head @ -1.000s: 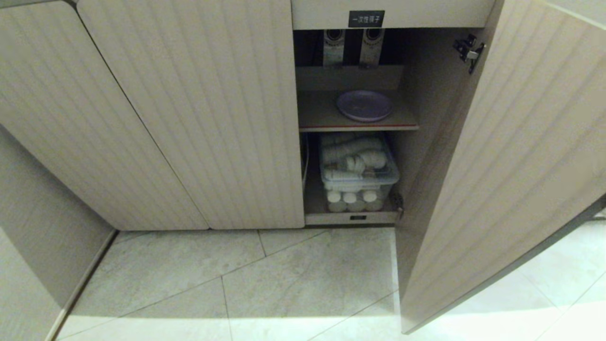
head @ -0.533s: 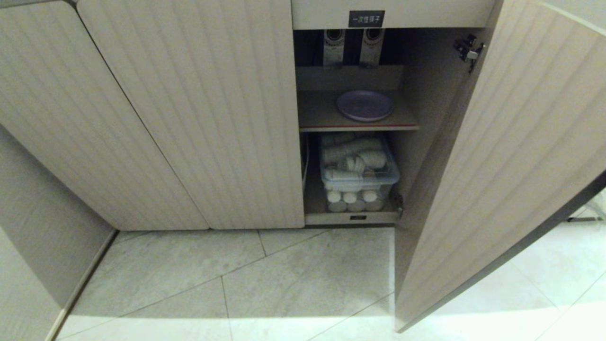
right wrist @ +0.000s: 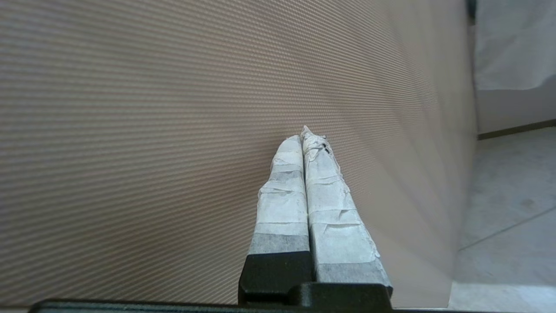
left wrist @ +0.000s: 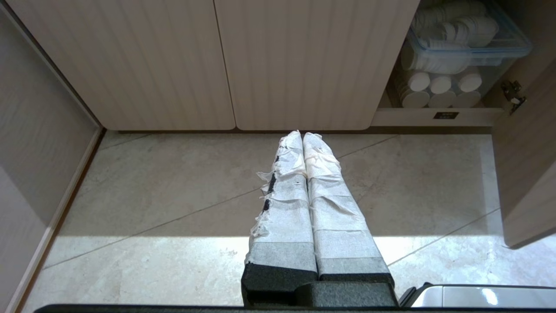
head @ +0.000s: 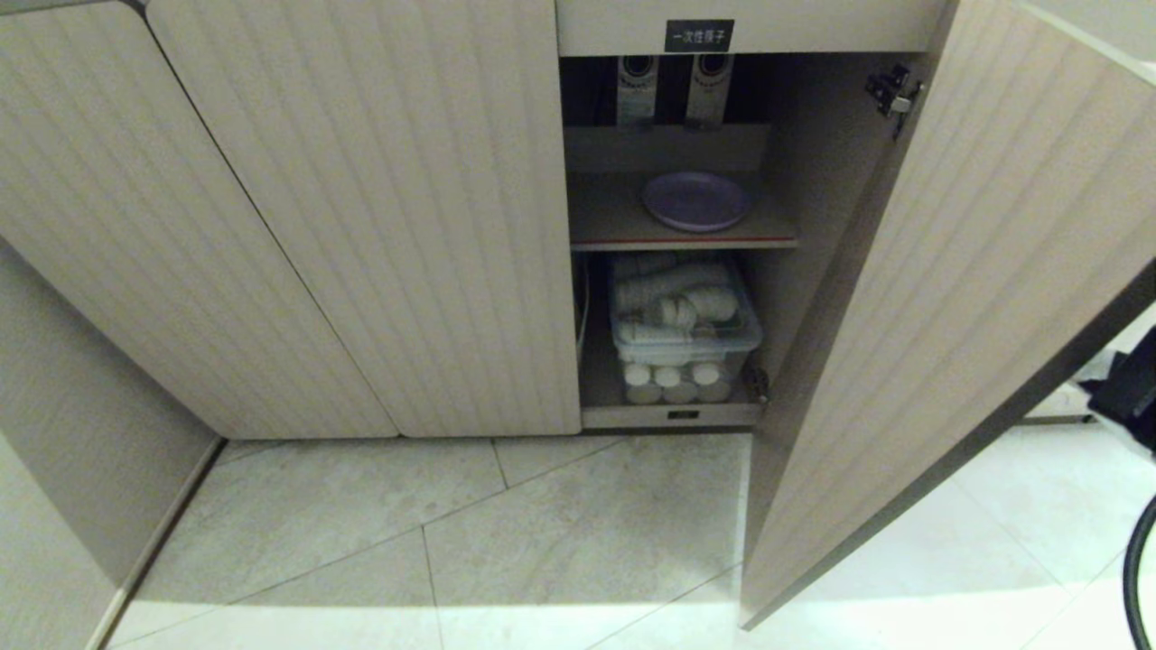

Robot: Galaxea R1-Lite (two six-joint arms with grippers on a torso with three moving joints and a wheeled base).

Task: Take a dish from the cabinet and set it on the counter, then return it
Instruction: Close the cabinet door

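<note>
On upper shelf inside open cabinet (head: 813, 181): purple dish (head: 695, 200), untouched. Right pincer (right wrist: 302, 138) shut, empty, tips at ribbed door (head: 975, 298). Left pincer (left wrist: 302, 138) shut, empty, parked above floor. Fetch step pending; next: round door, open, reach dish rim.

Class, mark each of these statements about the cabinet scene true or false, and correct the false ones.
1. The lavender plate lies on the cabinet's inner shelf. True.
2. The right tool holds the plate. False: its fingers are shut on nothing, tips at the ribbed outer face of the open door.
3. A clear bin of white cups sits below the shelf. True.
4. The left tool is open wide. False: it is shut, empty, over the floor tiles.
5. Both left-hand doors stand open. False: they are closed.
</note>
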